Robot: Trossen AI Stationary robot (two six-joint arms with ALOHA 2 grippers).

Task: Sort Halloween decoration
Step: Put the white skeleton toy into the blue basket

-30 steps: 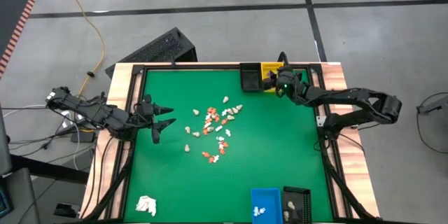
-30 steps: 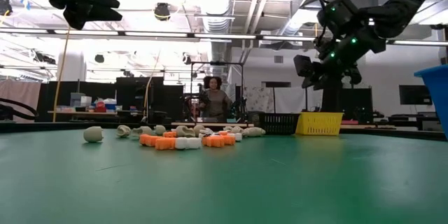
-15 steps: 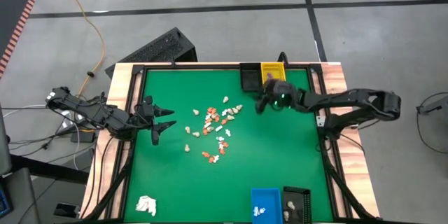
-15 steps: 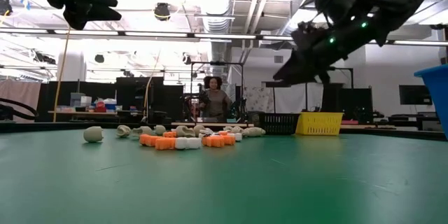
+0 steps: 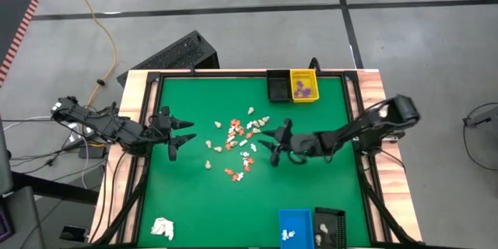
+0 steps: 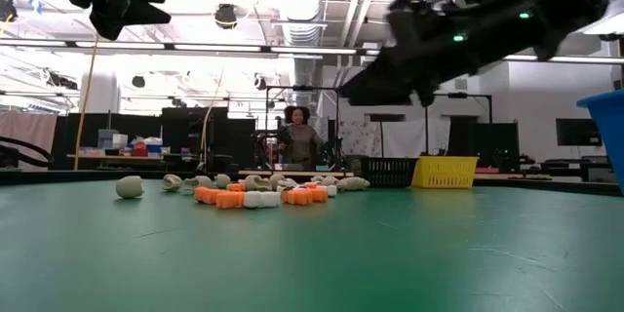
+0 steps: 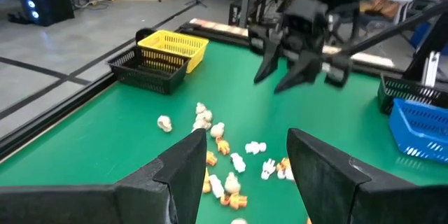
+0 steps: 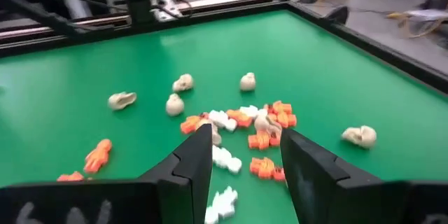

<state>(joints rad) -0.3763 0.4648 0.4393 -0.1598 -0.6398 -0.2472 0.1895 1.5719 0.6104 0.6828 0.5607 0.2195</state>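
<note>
**Right tool open above the counter beside the scattered decorations**

The right tool (image 5: pixel 274 142) hangs over the middle of the green counter (image 5: pixel 327 179), its two fingers parted with nothing between them. Its arm reaches in from the right edge. In the right wrist view the dark fingers (image 8: pixel 192 161) frame the pieces lying just ahead, and none is touched. In the low view the tool (image 6: pixel 375 83) shows clear above the surface.

The Halloween decoration (image 5: pixel 240 138) lies just left of that tool, a loose scatter of tiny orange, white and cream pieces around the counter's centre. A few orange and white ones (image 5: pixel 236 174) sit slightly nearer, and a single cream piece (image 5: pixel 208 164) lies off to the left of those.

The left tool (image 5: pixel 180 132) waits above the counter's left side, fingers spread wide and holding nothing, well apart from the scatter.

At the far edge stand a black basket (image 5: pixel 277 85) and, touching it on the right, a yellow basket (image 5: pixel 303 86) with purple pieces inside. At the near edge, right of centre, a blue basket (image 5: pixel 295 226) holds white pieces, and a black basket (image 5: pixel 329 227) beside it holds cream ones. A white wadded lump (image 5: pixel 162 228) rests in the near left corner.

A person (image 6: pixel 296 136) stands in the room beyond.
</note>
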